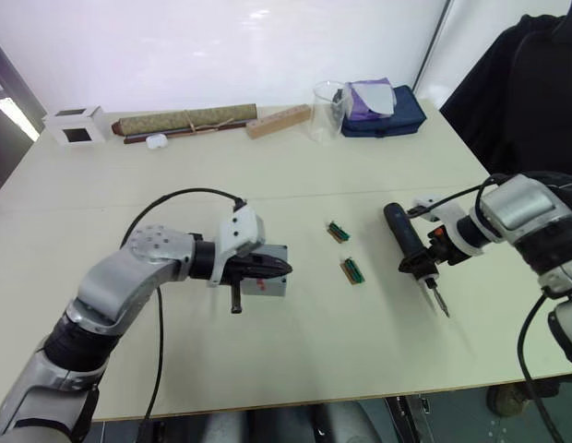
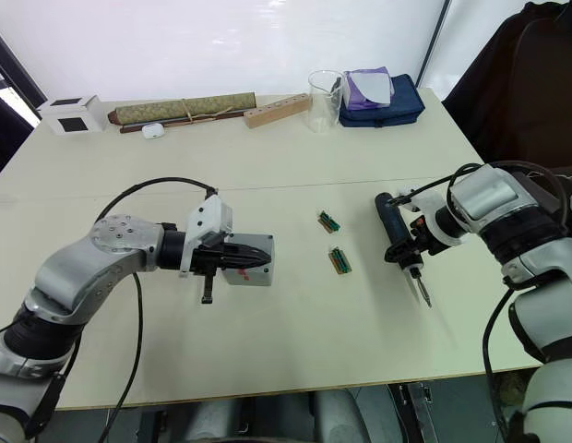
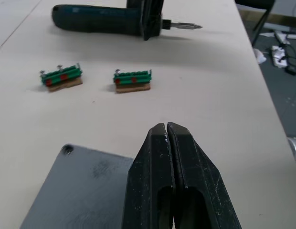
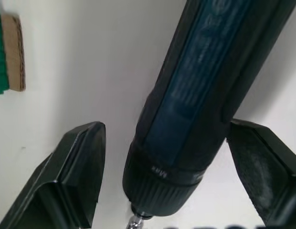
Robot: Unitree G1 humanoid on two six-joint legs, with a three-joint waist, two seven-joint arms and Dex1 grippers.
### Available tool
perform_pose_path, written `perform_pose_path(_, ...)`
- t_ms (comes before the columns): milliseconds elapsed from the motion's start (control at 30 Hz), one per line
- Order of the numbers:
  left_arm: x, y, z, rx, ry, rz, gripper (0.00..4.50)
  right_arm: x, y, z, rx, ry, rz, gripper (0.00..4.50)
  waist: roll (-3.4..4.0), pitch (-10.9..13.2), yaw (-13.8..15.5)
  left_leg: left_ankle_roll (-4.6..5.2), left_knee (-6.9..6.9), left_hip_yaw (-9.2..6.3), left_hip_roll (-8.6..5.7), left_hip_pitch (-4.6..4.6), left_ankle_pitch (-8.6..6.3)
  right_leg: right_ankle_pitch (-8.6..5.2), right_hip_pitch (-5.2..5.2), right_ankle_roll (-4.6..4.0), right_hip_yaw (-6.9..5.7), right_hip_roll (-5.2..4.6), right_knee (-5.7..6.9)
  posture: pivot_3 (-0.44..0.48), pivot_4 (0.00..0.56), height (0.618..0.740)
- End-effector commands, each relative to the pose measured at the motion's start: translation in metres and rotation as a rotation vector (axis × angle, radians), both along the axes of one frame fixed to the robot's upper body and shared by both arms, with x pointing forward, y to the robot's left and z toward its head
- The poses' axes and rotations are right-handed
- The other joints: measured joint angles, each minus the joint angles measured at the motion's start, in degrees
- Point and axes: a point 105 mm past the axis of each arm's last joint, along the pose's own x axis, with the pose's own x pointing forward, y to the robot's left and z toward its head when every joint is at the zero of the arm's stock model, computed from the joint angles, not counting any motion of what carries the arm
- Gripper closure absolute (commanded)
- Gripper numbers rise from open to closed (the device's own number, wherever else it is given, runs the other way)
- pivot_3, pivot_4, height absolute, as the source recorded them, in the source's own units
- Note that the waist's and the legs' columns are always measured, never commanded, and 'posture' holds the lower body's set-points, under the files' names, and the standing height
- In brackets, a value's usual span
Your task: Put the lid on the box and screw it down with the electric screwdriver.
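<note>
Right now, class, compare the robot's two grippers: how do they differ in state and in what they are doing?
The left gripper has its jaws pressed shut with nothing between them, while the right gripper has its jaws spread wide. The left gripper sits over the grey lid; the right gripper straddles the electric screwdriver lying on the table, not clamping it. Both have black jaws and hang low over the table.

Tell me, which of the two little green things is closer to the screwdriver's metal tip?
The green piece lying nearer the robot. The other green piece lies farther up the table, level with the blunt end of the electric screwdriver, not its tip.
</note>
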Motion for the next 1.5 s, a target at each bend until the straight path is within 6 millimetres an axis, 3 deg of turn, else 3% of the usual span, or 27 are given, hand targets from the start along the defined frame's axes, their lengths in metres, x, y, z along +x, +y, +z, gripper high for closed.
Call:
perform_pose_path(33, -0.002, 0.002, 0.010, -0.014, -0.041, 0.010, 4.50, -0.003, 0.002, -0.011, -0.017, 0.056, 0.037, 1.21, 0.00, 0.00, 0.02, 0.00, 0.01, -0.01, 0.00, 0.00, 0.00, 0.00, 0.00, 0.00, 0.00, 0.00, 0.01, 0.000, 0.150, 0.740)
perform_pose_path(100, -0.001, 0.003, 0.010, -0.020, -0.042, 0.018, 4.50, -0.004, 0.001, -0.016, -0.032, 0.071, 0.059, 1.91, -0.01, 0.00, 0.02, 0.00, 0.01, -0.01, 0.00, 0.00, 0.00, 0.00, 0.00, 0.00, -0.02, 0.00, 0.02, 0.000, 0.150, 0.740)
perform_pose_path(200, 0.002, 0.003, 0.011, -0.025, -0.045, 0.029, 4.50, -0.005, 0.003, -0.019, -0.027, 0.087, 0.065, 2.40, -0.04, -0.02, 0.02, 0.00, 0.01, -0.06, 0.01, 0.01, 0.00, 0.00, 0.02, 0.00, -0.05, 0.02, 0.04, 0.000, 0.150, 0.740)
perform_pose_path(467, 0.007, 0.006, 0.013, -0.034, -0.047, 0.046, 4.50, 0.000, 0.003, -0.013, -0.005, 0.063, 0.038, 2.41, -0.06, -0.04, 0.04, 0.00, 0.02, -0.11, 0.00, 0.03, 0.00, 0.00, 0.06, -0.01, -0.08, 0.01, 0.05, 0.000, 0.150, 0.740)
perform_pose_path(633, 0.019, 0.017, 0.014, -0.040, -0.030, 0.088, 4.50, 0.043, 0.000, 0.059, 0.144, -0.261, -0.180, 2.41, 0.21, 0.14, -0.64, -0.01, 0.07, 0.03, 0.01, 0.07, 0.01, 0.08, 0.06, -0.08, -0.03, -0.02, 0.08, 0.000, 0.150, 0.740)
perform_pose_path(767, 0.028, 0.035, 0.014, -0.045, 0.005, 0.146, 4.50, 0.043, 0.012, 0.100, 0.328, -0.386, -0.220, 2.41, 0.50, 0.35, -0.59, -0.03, 0.03, 0.01, -0.02, -0.06, 0.02, 0.09, -0.16, -0.09, -0.01, -0.02, 0.27, 0.000, 0.150, 0.740)
perform_pose_path(867, 0.035, 0.049, 0.010, -0.018, 0.024, 0.191, 4.50, 0.037, 0.036, 0.153, 0.588, -0.680, -0.150, 2.41, 0.50, 0.35, -0.65, -0.03, -0.12, -0.15, 0.01, -0.21, 0.02, 0.07, -0.31, -0.12, -0.09, 0.05, 0.26, 0.000, 0.150, 0.740)
perform_pose_path(967, 0.036, 0.052, 0.009, -0.016, 0.035, 0.190, 4.50, 0.019, 0.058, 0.175, 0.699, -0.924, -0.067, 2.41, 0.54, 0.35, -0.75, -0.03, -0.08, -0.21, 0.03, -0.60, 0.02, 0.07, -0.63, -0.11, -0.12, 0.05, 0.28, 0.000, 0.150, 0.740)
perform_pose_path(1100, 0.039, 0.057, 0.003, 0.026, 0.019, 0.188, 4.50, -0.005, 0.092, 0.183, 0.771, -1.161, 0.014, 2.41, 0.54, 0.35, -0.22, -0.09, 0.05, -0.20, -0.03, -0.79, 0.06, 0.08, -0.82, -0.10, -0.14, -0.06, 0.40, 0.000, 0.150, 0.740)
perform_pose_path(1200, 0.045, 0.050, 0.010, -0.030, 0.030, 0.199, 4.50, -0.024, 0.136, 0.170, 0.776, -1.350, 0.196, 2.41, 0.53, 0.34, 0.22, -0.12, 0.16, -0.21, -0.08, -0.78, 0.08, 0.09, -0.78, -0.09, -0.15, -0.10, 0.49, 0.000, 0.150, 0.740)
perform_pose_path(1300, 0.044, 0.041, 0.012, -0.040, 0.029, 0.187, 4.50, -0.035, 0.163, 0.160, 0.869, -1.381, 0.231, 2.41, 0.52, 0.34, -0.01, -0.12, 0.36, -0.20, -0.08, -0.77, 0.08, 0.14, -0.70, 0.00, -0.15, -0.07, 0.54, 0.000, 0.150, 0.740)
perform_pose_path(1400, 0.041, 0.038, -0.004, 0.028, 0.027, 0.178, 4.50, -0.042, 0.178, 0.153, 0.900, -1.392, 0.230, 2.41, 0.52, 0.34, -0.34, -0.12, 0.51, -0.19, -0.08, -0.75, 0.08, 0.15, -0.69, 0.01, -0.12, -0.06, 0.71, 0.000, 0.150, 0.740)
perform_pose_path(1500, 0.044, 0.030, -0.003, 0.009, 0.027, 0.188, 4.50, -0.046, 0.191, 0.145, 0.890, -1.392, 0.254, 2.41, 0.52, 0.34, 0.03, -0.13, 0.57, -0.24, -0.08, -0.74, 0.08, 0.14, -0.69, 0.00, -0.14, -0.06, 0.77, 0.000, 0.150, 0.740)
